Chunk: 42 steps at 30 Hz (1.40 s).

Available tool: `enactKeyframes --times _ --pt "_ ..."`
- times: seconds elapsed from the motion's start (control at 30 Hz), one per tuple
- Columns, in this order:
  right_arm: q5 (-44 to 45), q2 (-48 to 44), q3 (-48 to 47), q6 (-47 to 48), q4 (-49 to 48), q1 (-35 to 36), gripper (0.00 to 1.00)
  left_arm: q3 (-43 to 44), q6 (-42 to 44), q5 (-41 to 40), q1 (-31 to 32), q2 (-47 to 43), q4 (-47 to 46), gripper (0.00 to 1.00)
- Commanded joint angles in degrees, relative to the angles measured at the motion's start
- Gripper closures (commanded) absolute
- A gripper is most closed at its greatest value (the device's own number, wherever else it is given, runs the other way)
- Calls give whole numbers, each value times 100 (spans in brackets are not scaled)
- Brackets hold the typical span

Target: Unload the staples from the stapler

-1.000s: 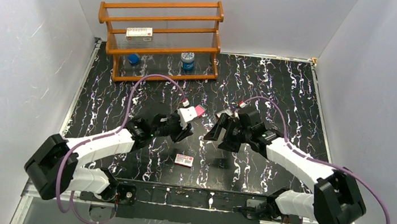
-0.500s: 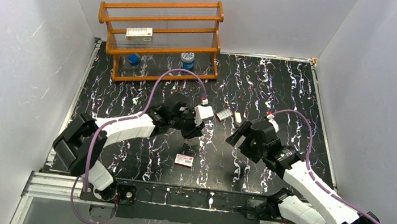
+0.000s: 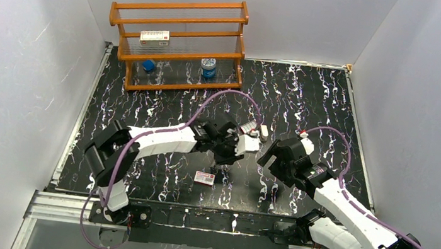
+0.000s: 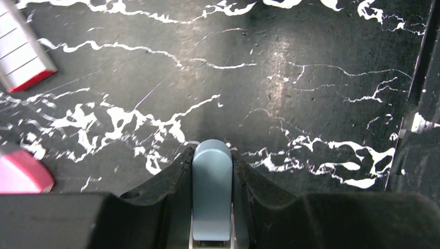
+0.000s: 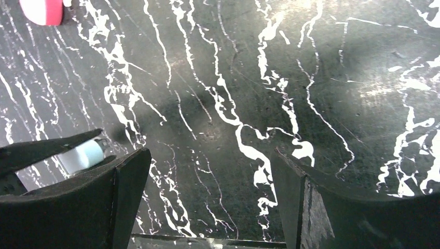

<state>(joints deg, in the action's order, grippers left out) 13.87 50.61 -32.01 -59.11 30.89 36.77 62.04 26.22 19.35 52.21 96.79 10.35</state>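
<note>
Bright, even light from above fills the top view, leaving only soft shadows on the glossy black white-veined marble counter [image 3: 310,97]. Both wrist views show pale glare patches on that surface and a diffuse shadow mid-frame. Close to the left wrist lens, the light teal-blue plastic stapler [image 4: 211,187] looks slightly soft.

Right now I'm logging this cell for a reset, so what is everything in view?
stapler: one, light teal-blue, gripped in the left end effector
red-and-white box: three; one on an upper rack shelf, one on the near table, one beside the left end effector
pink block: one, pink, near the left end effector
bottle: one, blue, lowest rack shelf
small blue item: one, lowest shelf, left
wooden rack: one, orange-brown, far left
table: one, black, white-veined
left end effector: shut on the stapler
right end effector: open, empty
</note>
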Motion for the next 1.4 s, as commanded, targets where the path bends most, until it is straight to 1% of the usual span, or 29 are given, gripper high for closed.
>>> enactKeyframes --times 0.0,0.13,0.2,0.33,0.43,0.63,0.87,1.0,1.1,1.2,1.27,1.37 --pt "438 -65 -117 -251 335 10 5 538 5 -445 393 463 484 100" --pt "555 -193 -113 -294 429 12 5 867 -173 -816 678 911 661 100" --pt "607 -274 -100 -324 487 6 5 846 -243 -894 686 886 622 100" --pt "654 -426 -21 -388 511 8 5 487 -223 -1147 680 409 190 100" --pt "591 -502 56 -443 414 7 5 271 -239 -1181 662 34 -4 100" --pt "386 -451 101 -426 290 10 5 73 -376 -1280 540 -265 227 100" --pt "222 -310 85 -374 206 7 5 -57 -188 -1288 498 -513 363 100" --pt "226 -301 70 -355 245 7 5 167 -3 -1378 441 -304 720 100" --pt "458 -330 -85 -570 630 9 5 731 96 -872 447 367 1044 100" --pt "764 -455 -282 -713 868 8 5 1284 -98 -557 538 1025 1164 100" --pt "906 -594 -343 -735 967 12 5 1297 -300 -496 549 1045 927 100" --pt "1090 -842 -315 -879 1135 6 5 908 -398 -576 491 638 557 100"
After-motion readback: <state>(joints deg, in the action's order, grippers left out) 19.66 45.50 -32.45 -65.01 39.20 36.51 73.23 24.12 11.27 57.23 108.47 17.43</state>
